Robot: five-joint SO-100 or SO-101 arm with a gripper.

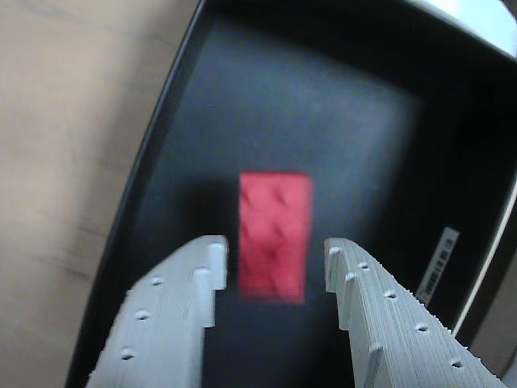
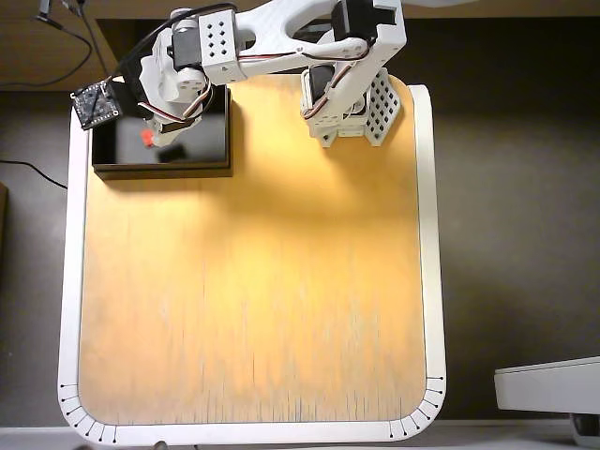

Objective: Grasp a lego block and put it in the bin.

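Note:
In the wrist view the red lego block (image 1: 275,234) is dropping into the black bin (image 1: 323,121), still above its dark floor, blurred. My gripper (image 1: 275,252) hangs just above it with its two white fingers (image 1: 186,299) slightly open, the block beyond their tips. In the overhead view the bin (image 2: 202,141) sits at the table's top left corner. The block (image 2: 147,139) shows there as a small red spot under my gripper (image 2: 157,137), which reaches over the bin's left half. The gripper is open and holds nothing.
A white label (image 1: 440,263) sits on the bin's right wall. The wooden tabletop (image 2: 253,281) with a white rim spreads below the bin. The arm's base (image 2: 361,108) stands at the top centre. A cable (image 2: 28,169) lies off the table's left edge.

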